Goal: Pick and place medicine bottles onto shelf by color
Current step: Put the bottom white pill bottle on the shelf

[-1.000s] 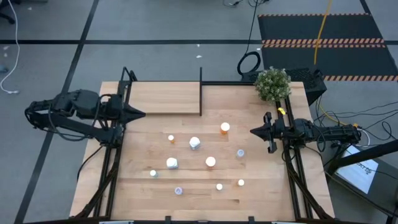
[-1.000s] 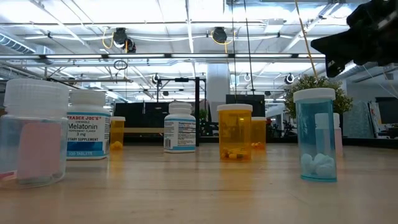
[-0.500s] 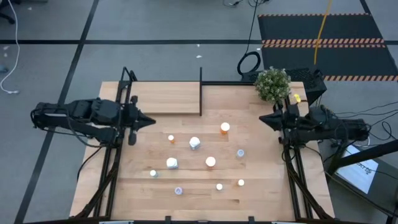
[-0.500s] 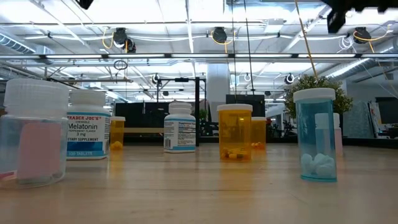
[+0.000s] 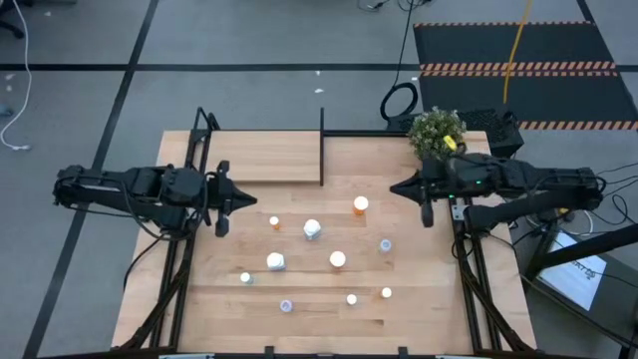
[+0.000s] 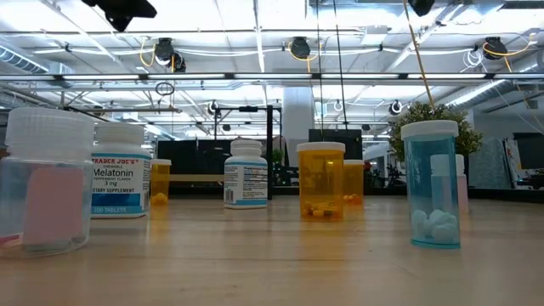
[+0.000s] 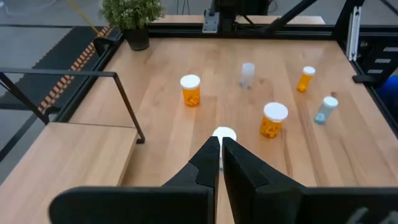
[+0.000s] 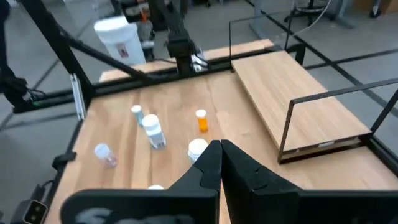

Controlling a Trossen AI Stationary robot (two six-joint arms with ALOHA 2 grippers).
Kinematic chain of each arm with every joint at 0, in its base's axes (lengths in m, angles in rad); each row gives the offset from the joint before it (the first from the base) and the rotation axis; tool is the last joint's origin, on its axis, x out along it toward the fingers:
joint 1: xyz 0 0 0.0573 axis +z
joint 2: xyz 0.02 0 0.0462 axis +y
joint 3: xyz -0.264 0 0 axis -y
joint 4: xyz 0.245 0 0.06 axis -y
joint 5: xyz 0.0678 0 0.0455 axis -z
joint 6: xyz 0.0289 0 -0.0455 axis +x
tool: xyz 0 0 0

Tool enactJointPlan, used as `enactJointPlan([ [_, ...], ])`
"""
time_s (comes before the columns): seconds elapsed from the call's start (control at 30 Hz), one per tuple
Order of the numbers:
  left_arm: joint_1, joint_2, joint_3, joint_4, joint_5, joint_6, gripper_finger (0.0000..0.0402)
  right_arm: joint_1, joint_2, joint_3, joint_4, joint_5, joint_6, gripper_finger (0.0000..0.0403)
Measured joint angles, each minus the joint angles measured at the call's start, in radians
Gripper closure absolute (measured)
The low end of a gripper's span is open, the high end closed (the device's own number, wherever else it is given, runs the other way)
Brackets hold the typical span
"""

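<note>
Change, left arm: advanced from the table's left edge over the half-second prior; left gripper (image 5: 221,202) then held above the wood just short of the small orange bottle (image 5: 274,221), fingers pressed together, nothing held.
Change, right arm: swung from the right edge in toward the middle; right gripper (image 5: 424,192) raised above the table, near the orange bottle (image 5: 360,204) by the shelf, fingers closed and empty.
Meaning for the task: judged as the approach stage for both arms; no bottle lifted, none yet on the shelf (image 5: 264,157).
Bottles: all upright on the tabletop (image 5: 419,299), well apart from each other; white bottle (image 5: 312,229) and second white bottle (image 5: 276,262) at the centre, large orange bottle (image 5: 338,259) beside them, pale blue bottle (image 5: 385,245) toward the right, remaining small ones along the near edge.
Shelf: at the far left of the table, plank bare, black divider (image 5: 322,146) at its right end.
Surroundings: potted plant (image 5: 437,135) at the far right corner, just behind the right arm.
Obstruction: shelf frame posts (image 7: 127,109) and the divider judged the main hazards for a carry onto the plank; both sets of fingers needed opening before any grasp.
</note>
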Motion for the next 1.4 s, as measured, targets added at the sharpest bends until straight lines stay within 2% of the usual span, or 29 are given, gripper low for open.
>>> enactJointPlan([
  [0.2, -0.001, 0.000, -0.039, 0.066, 0.002, -0.016, 0.0378, 0.000, 0.054, -0.051, 0.090, 0.004, -0.024, 0.0403],
  [0.4, -0.015, 0.000, -0.116, 0.139, 0.009, -0.040, 0.0378, 0.000, 0.059, -0.186, 0.303, 0.005, -0.003, 0.0403],
  [0.57, -0.056, 0.015, -0.158, 0.171, 0.004, -0.097, 0.0372, 0.002, 0.059, -0.290, 0.398, 0.005, 0.018, 0.0403],
  [0.67, -0.091, 0.047, -0.159, 0.171, -0.026, -0.128, 0.0347, 0.009, 0.059, -0.347, 0.451, 0.006, 0.040, 0.0403],
  [0.83, -0.149, 0.124, -0.154, 0.220, -0.102, -0.135, 0.0280, 0.042, 0.058, -0.431, 0.561, 0.006, 0.064, 0.0403],
  [0.97, -0.174, 0.169, -0.154, 0.274, -0.112, -0.135, 0.0238, 0.081, 0.058, -0.492, 0.630, 0.041, 0.093, 0.0403],
  [1.2, -0.224, 0.236, -0.066, 0.230, -0.140, -0.172, 0.0220, 0.159, 0.059, -0.555, 0.635, 0.155, 0.138, 0.0403],
  [1.4, -0.292, 0.327, 0.057, 0.130, -0.191, -0.174, 0.0220, 0.179, 0.059, -0.557, 0.636, 0.159, 0.137, 0.0403],
])
